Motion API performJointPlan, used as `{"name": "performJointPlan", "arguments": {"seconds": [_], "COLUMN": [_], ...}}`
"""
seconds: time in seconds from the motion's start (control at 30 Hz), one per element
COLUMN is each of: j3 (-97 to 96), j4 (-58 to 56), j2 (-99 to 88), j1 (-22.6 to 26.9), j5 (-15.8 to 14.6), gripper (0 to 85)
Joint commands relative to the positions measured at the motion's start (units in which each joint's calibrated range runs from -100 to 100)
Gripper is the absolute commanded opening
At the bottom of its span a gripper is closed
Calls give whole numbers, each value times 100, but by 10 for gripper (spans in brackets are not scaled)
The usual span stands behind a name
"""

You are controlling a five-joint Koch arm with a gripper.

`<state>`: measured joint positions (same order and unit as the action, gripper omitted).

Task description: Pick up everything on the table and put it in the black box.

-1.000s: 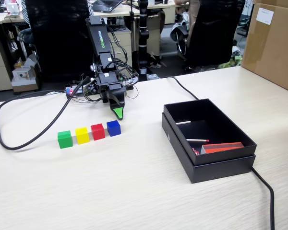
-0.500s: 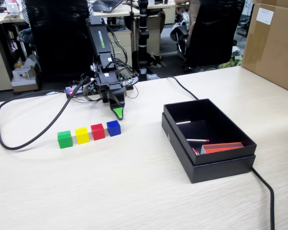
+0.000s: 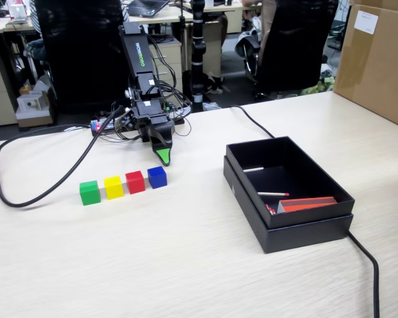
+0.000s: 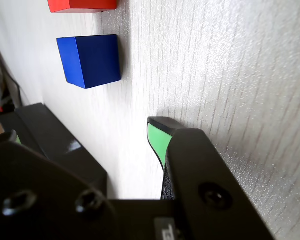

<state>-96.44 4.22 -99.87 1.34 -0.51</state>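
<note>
While the gripper [image 3: 163, 158] hangs tip-down over the table [image 3: 186, 265], jaws overlapping so I cannot tell their spread, the blue cube [image 3: 157, 177] lies just nearer, at the right end of the row, box [image 3: 305, 228] far right.

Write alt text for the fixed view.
A black robot arm's gripper points down at a pale wood table, just behind a row of four cubes: green cube, yellow cube, red cube, blue cube. An open black box sits to the right.
</note>
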Motion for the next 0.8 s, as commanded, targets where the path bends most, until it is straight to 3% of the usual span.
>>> {"name": "performJointPlan", "arguments": {"seconds": [0.0,0.53,0.6,0.77], "j3": [-39,34,315,2346], "j4": [-444,-461,-901,-3329], "j2": [-13,-13,-13,-13], "j1": [0,39,10,-15], "j5": [10,20,20,-200], "gripper": [501,515,516,485]}}
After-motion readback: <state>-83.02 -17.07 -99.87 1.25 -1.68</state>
